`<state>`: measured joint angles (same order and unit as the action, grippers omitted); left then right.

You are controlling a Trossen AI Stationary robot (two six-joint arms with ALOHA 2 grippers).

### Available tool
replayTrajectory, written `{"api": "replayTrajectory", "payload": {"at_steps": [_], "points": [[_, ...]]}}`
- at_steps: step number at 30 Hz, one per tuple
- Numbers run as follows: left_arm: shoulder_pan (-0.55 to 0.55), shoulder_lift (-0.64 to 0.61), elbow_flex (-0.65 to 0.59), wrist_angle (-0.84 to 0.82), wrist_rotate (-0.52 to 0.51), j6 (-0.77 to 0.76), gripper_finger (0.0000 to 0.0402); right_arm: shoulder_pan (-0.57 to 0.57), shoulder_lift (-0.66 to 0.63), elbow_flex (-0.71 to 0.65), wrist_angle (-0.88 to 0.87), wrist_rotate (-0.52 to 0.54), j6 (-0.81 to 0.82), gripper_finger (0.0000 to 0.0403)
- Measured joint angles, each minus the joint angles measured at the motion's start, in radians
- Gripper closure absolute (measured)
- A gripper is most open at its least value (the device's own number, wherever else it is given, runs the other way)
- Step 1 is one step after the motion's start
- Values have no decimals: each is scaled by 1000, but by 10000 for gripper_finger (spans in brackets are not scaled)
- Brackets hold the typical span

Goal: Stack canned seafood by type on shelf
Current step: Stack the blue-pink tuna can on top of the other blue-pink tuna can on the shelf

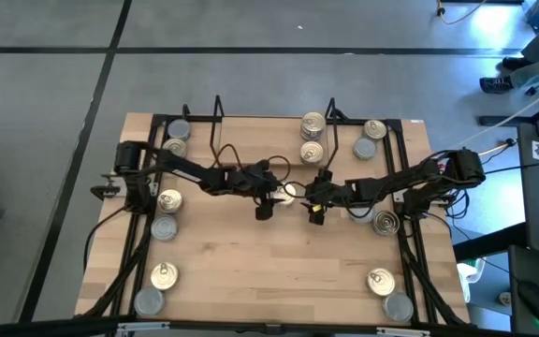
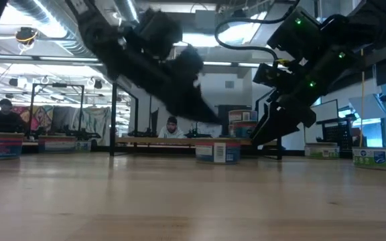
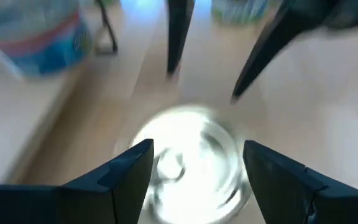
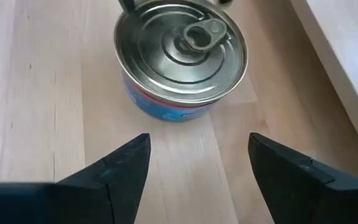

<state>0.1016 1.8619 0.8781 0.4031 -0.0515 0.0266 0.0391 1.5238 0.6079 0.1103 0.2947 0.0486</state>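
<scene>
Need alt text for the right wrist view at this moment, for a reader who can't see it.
A short round tin with a silver pull-tab lid and a blue-and-red label stands upright on the light wood table. The right gripper is open, its two dark fingers spread short of the tin, not touching it.

Legible text is limited. In the low view, the tin (image 2: 379,158) at the far right shows "LIGH" on its label. Labels on other tins are blurred and cannot be read.

- One tin (image 1: 288,193) is sitting mid-table between the left gripper (image 1: 268,200) and right gripper (image 1: 313,206).
- Other tins (image 1: 165,212) are lining both table edges.
</scene>
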Motion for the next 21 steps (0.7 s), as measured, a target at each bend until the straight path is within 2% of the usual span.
{"api": "replayTrajectory", "payload": {"at_steps": [5,9,18,21], "points": [[9,63,6,22,64,-22,153,0,0,0,-9,0,-1,134],[-30,62,8,-42,108,-41,153,0,0,0,-7,0,-1,134],[-117,6,1,-96,114,-57,153,0,0,0,9,-2,4,134],[-128,-38,-2,-142,105,-47,153,0,0,0,9,-35,6,134]]}}
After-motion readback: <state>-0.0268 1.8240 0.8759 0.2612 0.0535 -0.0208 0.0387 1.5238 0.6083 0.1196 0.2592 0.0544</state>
